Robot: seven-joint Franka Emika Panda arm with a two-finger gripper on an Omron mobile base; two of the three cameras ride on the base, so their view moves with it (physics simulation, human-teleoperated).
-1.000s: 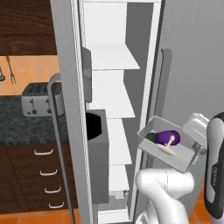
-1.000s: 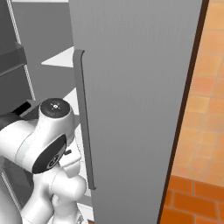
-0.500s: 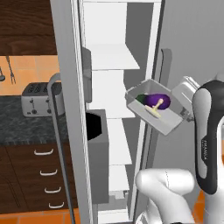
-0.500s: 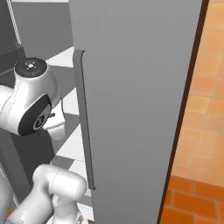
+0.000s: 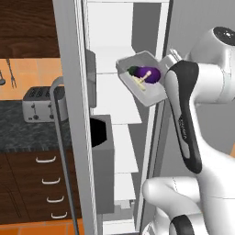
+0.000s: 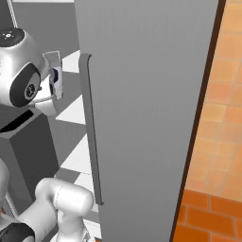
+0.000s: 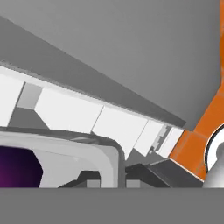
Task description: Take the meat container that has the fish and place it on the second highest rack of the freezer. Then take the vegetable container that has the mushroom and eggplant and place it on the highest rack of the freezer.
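The jaws were clamped on the rim of the vegetable container [image 5: 146, 80], at its corner nearest the arm, and the tray hung tilted in the air just in front of the freezer [image 5: 121, 105] opening, its open face leaning away from the shelves. In the hand view that pinched corner [image 7: 105, 159] filled the lower left, with a dark purple patch just inside it.

In the tray, right beside the jaws, lay the eggplant [image 5: 148, 73], glossy purple with its green cap pointing away from the grip, and touching it a small tan mushroom [image 5: 141, 81]. Both rested against the tray floor despite the lean.

The step in hand appeared to be carrying this tray onto the highest rack [image 5: 108, 61], the white shelf beyond the jaws and roughly level with the tray's far edge. To do it well the tray probably needed levelling before going in, since the tilt might let the vegetables roll out. The jaws would likely have to rise a little so the tray's underside cleared the shelf lip, then travel straight inward and set down flat before letting go.

Below the jaws and further in sat the second highest rack [image 5: 120, 112], its surface largely bare in this view; whether the fish tub was on it I could not tell. Far off to the side of the jaws, past the open door, a toaster [image 5: 40, 103] stood on the dark tabletop [image 5: 25, 132].
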